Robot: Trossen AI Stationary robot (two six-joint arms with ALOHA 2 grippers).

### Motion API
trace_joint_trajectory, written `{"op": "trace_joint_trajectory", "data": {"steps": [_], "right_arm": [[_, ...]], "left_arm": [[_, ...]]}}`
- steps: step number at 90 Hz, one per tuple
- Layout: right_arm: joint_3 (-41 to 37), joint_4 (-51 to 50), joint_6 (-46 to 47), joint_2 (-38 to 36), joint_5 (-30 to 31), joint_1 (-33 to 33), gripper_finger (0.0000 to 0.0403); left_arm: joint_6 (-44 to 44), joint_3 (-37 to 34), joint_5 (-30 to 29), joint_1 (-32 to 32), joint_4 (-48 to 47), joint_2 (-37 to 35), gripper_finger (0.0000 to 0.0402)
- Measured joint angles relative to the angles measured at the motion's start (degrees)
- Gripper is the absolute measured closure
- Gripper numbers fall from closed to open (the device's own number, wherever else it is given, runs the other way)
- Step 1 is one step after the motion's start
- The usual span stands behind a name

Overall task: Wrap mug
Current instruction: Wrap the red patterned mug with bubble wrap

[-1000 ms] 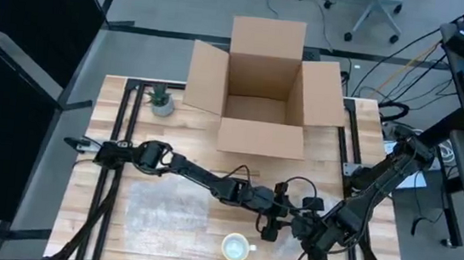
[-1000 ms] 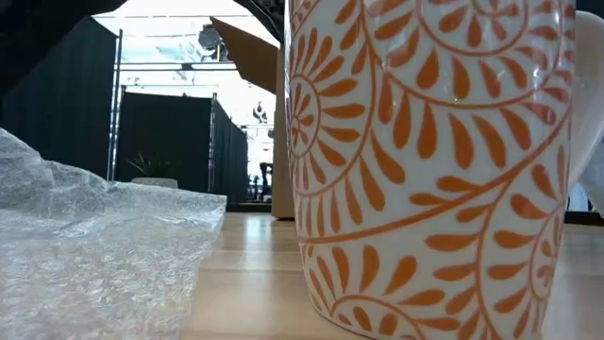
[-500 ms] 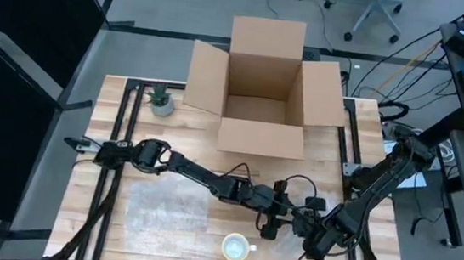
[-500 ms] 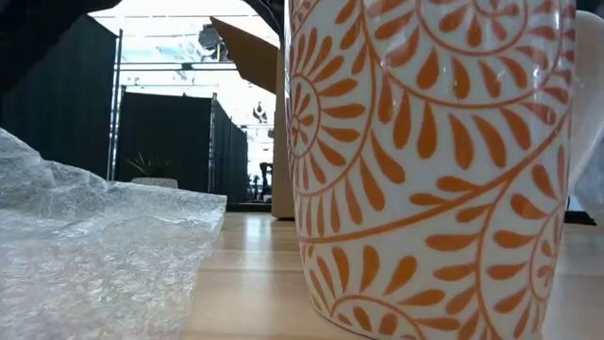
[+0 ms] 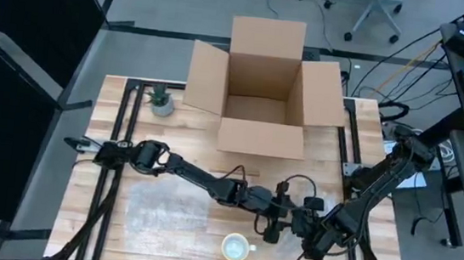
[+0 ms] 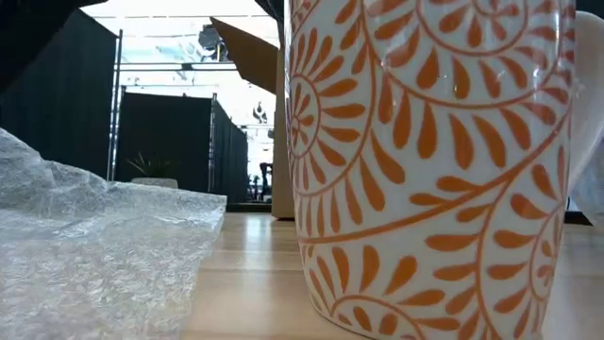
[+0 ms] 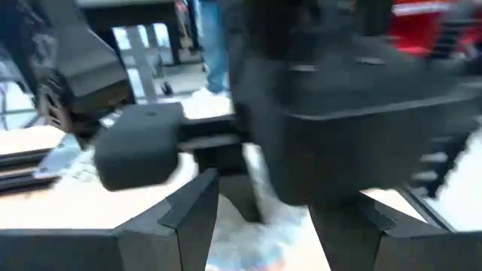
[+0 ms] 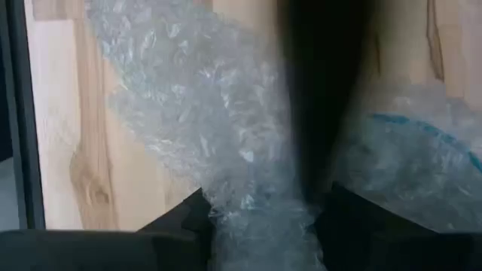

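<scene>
A sheet of bubble wrap lies flat at the table's 8 o'clock. The orange-patterned mug stands upright at 6 o'clock. Just past it, the left gripper and right gripper meet over crumpled wrap; the right one grips it; whether the left does, I cannot tell.

Glossy ceramic mug, crinkly clear plastic bubble wrap, pale wood table.
</scene>
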Motion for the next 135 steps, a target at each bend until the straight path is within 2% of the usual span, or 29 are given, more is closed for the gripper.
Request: {"op": "trace_joint_trajectory", "data": {"steps": [9, 16, 56, 110, 121, 135], "right_arm": [[-0.1, 0.1, 0.1, 0.0, -0.3, -0.6, 0.0259], [-0.1, 0.3, -0.2, 0.1, 0.1, -0.7, 0.0259], [0.2, -0.2, -1.5, -1.3, -0.5, -1.8, 0.0259], [0.2, -2.7, 3.9, -19.9, -0.9, -1.7, 0.0259], [0.2, -7.1, 8.2, -23.3, -0.9, -1.7, 0.0259], [0.2, -17.4, 17.3, -25.2, 0.1, -1.7, 0.0259]], "left_arm": [[-2.4, 0.0, -0.1, 0.6, 2.4, 1.7, 0.0215], [-2.8, 0.1, 0.4, 0.6, -0.1, 1.8, 0.0215], [-0.4, 0.1, 1.8, 0.2, -0.5, 2.9, 0.0215], [-0.8, 0.1, 1.8, 0.3, -0.6, 3.0, 0.0215], [-0.8, 0.1, 1.8, 0.3, -0.7, 3.0, 0.0215], [-0.8, 0.1, 1.8, 0.3, -0.6, 3.0, 0.0215]]}}
